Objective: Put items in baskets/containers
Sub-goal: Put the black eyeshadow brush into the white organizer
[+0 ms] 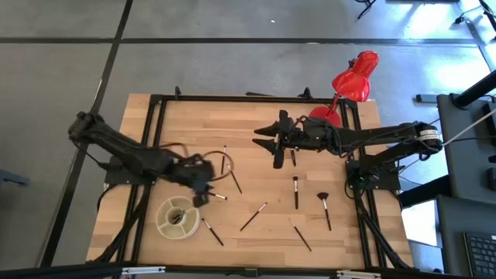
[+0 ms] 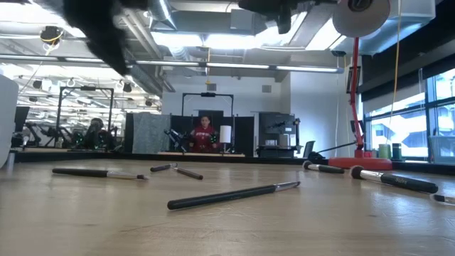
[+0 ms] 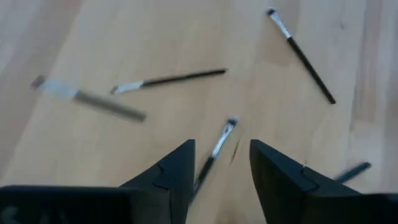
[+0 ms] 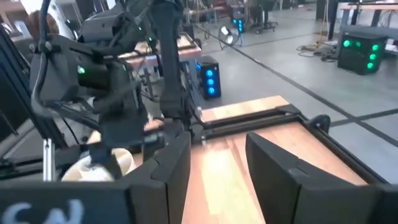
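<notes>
The round cream-white container (image 1: 177, 218) with inner dividers sits near the front left of the wooden table (image 1: 194, 116), and something dark lies in one of its compartments, though what it is cannot be made out. Just beside its upper right edge, the left gripper (image 1: 203, 194) hangs above the tabletop. In the left wrist view its two dark fingers (image 3: 171, 177) stand spread, and a thin dark-handled brush (image 3: 213, 154) shows in the gap between them; whether they touch it cannot be told from that view.

The other makeup brushes lie scattered on the bare wood. One short brush (image 1: 218, 197) rests just to the right of the left gripper, and another (image 1: 212, 232) lies slanted just to the right of the container. A longer one (image 1: 253, 217) lies diagonally near the table's middle, with a further one (image 1: 301, 238) toward the front right. A dark-handled brush (image 1: 295, 191) lies almost straight up and down the table, and beside it, to the right, is the one with the fan-shaped tip (image 1: 325, 207). Two more (image 1: 230, 172) lie close together behind the left gripper.

The right gripper (image 1: 277, 142) waits above the back middle of the table, its fingers (image 4: 168, 171) standing apart with nothing between them. A red desk lamp (image 1: 353, 81) stands at the back right corner.

In the low view, a person in a red top (image 2: 205, 135) sits far off in the room behind the table.
</notes>
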Robot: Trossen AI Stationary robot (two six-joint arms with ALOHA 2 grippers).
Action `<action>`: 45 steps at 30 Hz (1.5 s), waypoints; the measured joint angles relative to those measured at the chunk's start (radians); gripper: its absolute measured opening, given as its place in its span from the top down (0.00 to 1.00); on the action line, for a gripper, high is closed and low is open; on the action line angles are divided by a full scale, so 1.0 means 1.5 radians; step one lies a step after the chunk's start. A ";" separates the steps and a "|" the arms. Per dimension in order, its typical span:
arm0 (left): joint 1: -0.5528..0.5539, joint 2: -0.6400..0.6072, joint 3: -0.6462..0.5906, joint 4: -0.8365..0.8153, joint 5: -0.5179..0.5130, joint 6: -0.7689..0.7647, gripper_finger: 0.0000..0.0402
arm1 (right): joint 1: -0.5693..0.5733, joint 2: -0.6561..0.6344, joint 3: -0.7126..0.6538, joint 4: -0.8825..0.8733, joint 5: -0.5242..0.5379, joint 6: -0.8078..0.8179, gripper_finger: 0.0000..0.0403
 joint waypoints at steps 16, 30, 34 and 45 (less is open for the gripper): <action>0.019 0.317 0.002 0.203 0.084 0.200 0.64 | 0.013 -0.004 0.000 -0.073 0.096 -0.009 0.62; 0.030 0.335 0.003 0.197 0.066 0.182 0.92 | 0.032 -0.004 0.000 -0.055 0.096 0.004 0.62; 0.024 0.327 0.002 0.200 0.000 0.142 0.98 | 0.037 -0.004 0.000 -0.055 0.097 -0.010 0.62; -0.100 0.049 -0.002 0.045 -0.338 -0.147 0.99 | 0.040 -0.004 0.000 -0.054 0.108 -0.009 0.62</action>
